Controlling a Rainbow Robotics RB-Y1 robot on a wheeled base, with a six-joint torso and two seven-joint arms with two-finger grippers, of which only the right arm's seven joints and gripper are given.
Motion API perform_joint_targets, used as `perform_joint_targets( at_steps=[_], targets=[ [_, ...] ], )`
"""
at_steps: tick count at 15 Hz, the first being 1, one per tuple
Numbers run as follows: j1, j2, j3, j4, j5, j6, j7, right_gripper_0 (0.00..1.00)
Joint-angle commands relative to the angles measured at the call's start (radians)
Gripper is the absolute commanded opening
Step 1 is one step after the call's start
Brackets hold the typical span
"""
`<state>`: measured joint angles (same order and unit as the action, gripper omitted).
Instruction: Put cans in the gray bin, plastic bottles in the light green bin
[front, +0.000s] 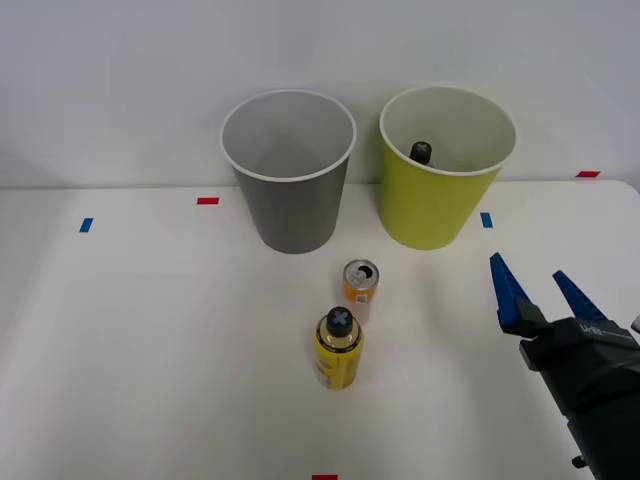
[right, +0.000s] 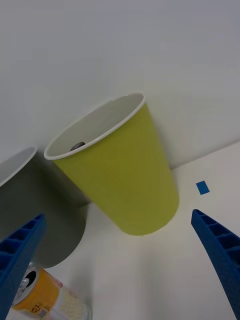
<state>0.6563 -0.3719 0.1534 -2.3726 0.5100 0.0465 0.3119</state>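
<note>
Two items unsorted: orange can (front: 360, 283), yellow bottle (front: 339, 348), standing left of released, empty pincer (front: 540, 285), awaiting pickup.

Orange can (front: 360, 287) stands behind yellow bottle (front: 339, 348).

the right arm's end effector (front: 540, 285) has two blue, ribbed, tapering fingers (right: 220, 255) on a blocky black housing with small pale lettering near the finger bases.
</note>
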Motion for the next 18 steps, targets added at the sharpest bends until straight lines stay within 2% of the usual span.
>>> perform_joint_targets(
  at_steps=[1,5,7,9,12,15,18],
  targets=[
    [0.062,-0.002,-0.003,0.006,-0.056,-0.065,0.027,1.0],
    [0.054,0.071,-0.049,0.153,-0.064,-0.278,0.058,1.0],
    [0.094,0.082,-0.054,0.179,-0.071,-0.338,0.073,1.0],
    [0.115,0.11,-0.086,0.259,-0.07,-0.465,0.099,1.0],
    [0.129,0.145,-0.112,0.351,-0.113,-0.577,0.317,1.0],
    [0.132,0.165,-0.121,0.438,-0.162,-0.668,0.466,1.0],
    [0.12,0.188,-0.126,0.518,-0.183,-0.741,0.559,1.0]
  ],
)
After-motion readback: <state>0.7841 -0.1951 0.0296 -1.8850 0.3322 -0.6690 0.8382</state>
